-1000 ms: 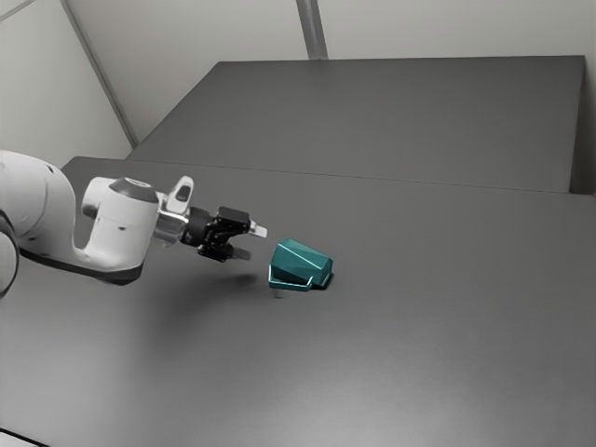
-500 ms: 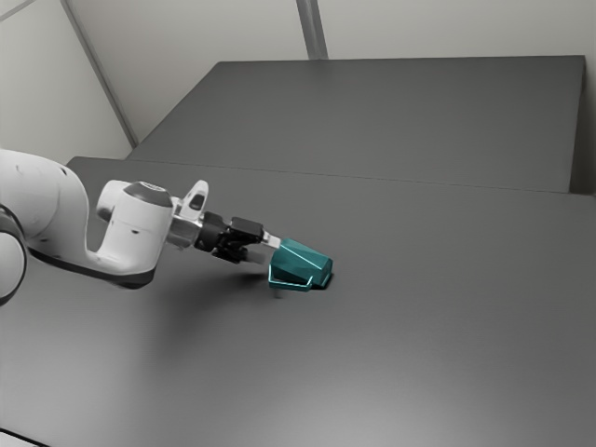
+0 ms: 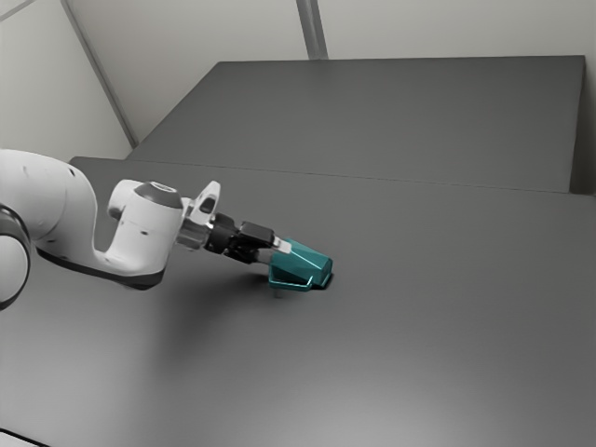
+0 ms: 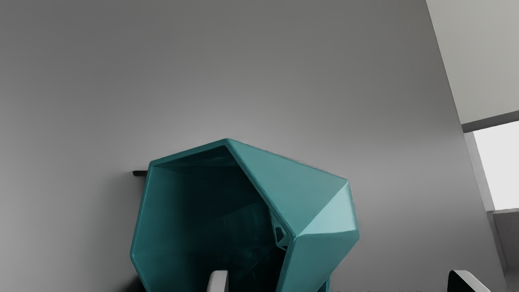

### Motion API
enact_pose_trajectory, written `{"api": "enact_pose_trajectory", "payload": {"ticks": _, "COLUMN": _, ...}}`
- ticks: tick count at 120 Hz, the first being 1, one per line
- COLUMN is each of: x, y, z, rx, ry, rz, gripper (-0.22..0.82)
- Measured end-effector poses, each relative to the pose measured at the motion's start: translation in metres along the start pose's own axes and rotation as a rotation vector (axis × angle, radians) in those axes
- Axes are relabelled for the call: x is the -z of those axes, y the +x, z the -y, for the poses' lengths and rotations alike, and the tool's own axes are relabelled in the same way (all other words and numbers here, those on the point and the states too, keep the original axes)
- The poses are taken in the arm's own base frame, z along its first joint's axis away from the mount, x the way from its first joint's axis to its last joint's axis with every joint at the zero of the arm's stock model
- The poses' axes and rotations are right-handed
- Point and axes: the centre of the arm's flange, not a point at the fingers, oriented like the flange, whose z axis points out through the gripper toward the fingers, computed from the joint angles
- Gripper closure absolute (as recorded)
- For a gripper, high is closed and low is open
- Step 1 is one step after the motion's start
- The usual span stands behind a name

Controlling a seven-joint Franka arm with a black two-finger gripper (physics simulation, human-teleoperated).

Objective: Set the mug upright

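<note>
End effector [image 3: 276,254] apparently astride faceted wall of mug [image 4: 288,178].

Arm [image 3: 140,237] in from ext. view's left, dips, then bends up to wrist [image 3: 194,233]. Gripper [image 3: 275,254] pts twd ext. view's right, tilted slightly down, fingers [image 4: 217,281] spread w/ wide gap btwn.

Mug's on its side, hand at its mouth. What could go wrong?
The hand has one fingertip at the mug's mouth, the other outside the wall: closing may pinch only the wall, letting the mug pivot. The outer faces slant, so the grip may slip. Pushing forward could slide it along the table.
</note>
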Motion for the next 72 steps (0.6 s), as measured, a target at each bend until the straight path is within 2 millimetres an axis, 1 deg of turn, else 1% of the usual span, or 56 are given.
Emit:
{"api": "enact_pose_trajectory", "payload": {"ticks": 12, "x": -0.0049, "y": -0.0015, "z": -0.0011, "rx": -0.009, "ry": -0.003, "rz": 0.009, "gripper": 0.02}}
{"api": "enact_pose_trajectory", "payload": {"ticks": 23, "x": -0.0074, "y": -0.0027, "z": -0.0015, "rx": -0.009, "ry": -0.009, "rz": 0.008, "gripper": 0.06}}
{"api": "enact_pose_trajectory", "payload": {"ticks": 72, "x": -0.009, "y": -0.0018, "z": -0.0038, "rx": -0.022, "ry": -0.017, "rz": -0.002, "gripper": 0.53}}
